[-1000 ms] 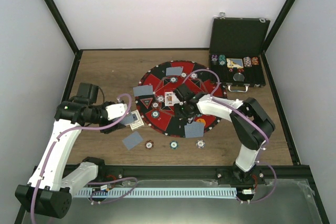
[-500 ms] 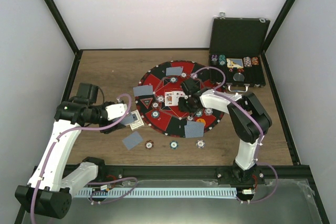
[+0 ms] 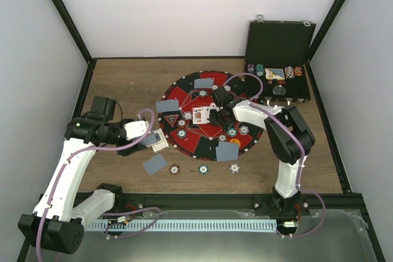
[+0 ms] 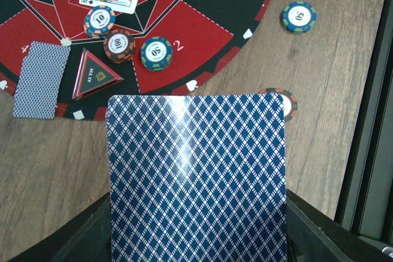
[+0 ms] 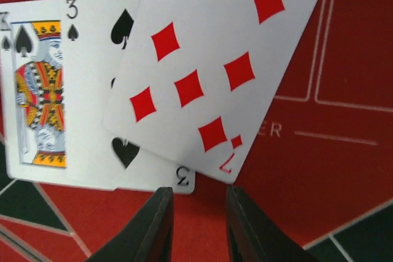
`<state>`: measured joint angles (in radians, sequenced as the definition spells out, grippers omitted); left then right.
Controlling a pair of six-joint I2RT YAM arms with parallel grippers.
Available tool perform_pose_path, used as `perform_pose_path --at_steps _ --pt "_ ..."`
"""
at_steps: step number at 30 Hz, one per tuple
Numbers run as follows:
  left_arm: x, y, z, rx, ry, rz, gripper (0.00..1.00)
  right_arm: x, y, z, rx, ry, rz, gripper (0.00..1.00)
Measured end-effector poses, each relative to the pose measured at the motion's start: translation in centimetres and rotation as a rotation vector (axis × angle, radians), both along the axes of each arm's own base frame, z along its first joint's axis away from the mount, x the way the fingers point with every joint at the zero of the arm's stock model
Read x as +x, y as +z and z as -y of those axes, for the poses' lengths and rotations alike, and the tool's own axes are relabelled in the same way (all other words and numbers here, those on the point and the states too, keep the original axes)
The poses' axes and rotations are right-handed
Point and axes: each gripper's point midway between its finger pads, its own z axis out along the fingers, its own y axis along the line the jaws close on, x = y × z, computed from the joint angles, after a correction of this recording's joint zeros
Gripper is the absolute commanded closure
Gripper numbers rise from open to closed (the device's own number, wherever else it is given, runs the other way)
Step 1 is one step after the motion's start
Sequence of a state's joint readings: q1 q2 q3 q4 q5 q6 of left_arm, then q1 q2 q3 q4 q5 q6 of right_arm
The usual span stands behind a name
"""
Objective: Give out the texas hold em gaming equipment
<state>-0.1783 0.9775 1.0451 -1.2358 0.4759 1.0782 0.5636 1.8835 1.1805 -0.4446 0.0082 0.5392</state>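
Currently: left claw [image 3: 148,138] clamped on a face-down card [image 4: 196,176], right claw [image 5: 198,191] narrowly apart.
Seven of diamonds [image 5: 209,72] sits just ahead of the right fingertips [image 5: 158,225], overlapping the three of spades [image 5: 92,90] on the mat [image 5: 344,170]. Held card's far edge meets the mat rim. A chip [image 4: 290,104] peeks out at its far-right corner, with bare bench [image 4: 331,90] ahead-right.

Bright, even overhead light, soft shadows. Glare streaks the blue-backed card [image 4: 196,176] in the left gripper [image 3: 149,138]; face-up cards [image 5: 184,78] just ahead of the right gripper [image 5: 198,225] blur.
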Motion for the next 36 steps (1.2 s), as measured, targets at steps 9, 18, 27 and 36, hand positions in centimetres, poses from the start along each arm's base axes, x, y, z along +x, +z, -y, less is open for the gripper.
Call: perform_pose_path --at_steps 9,18,27,36 --pt "0.0 0.0 0.1 -0.004 -0.002 -0.004 0.95 -2.7 10.2 -4.1 0.282 0.104 0.093 0.32" --pt "0.1 0.1 0.3 -0.014 -0.006 -0.012 0.95 -12.9 18.2 -15.0 0.74 0.411 0.015 0.21" --pt "0.2 0.4 0.4 -0.021 -0.009 -0.005 0.95 -17.6 19.3 -19.0 0.923 0.517 -0.124 0.21" --pt "0.2 0.4 0.4 -0.024 -0.01 -0.005 0.95 -18.7 17.4 -22.2 0.965 0.554 -0.228 0.23"
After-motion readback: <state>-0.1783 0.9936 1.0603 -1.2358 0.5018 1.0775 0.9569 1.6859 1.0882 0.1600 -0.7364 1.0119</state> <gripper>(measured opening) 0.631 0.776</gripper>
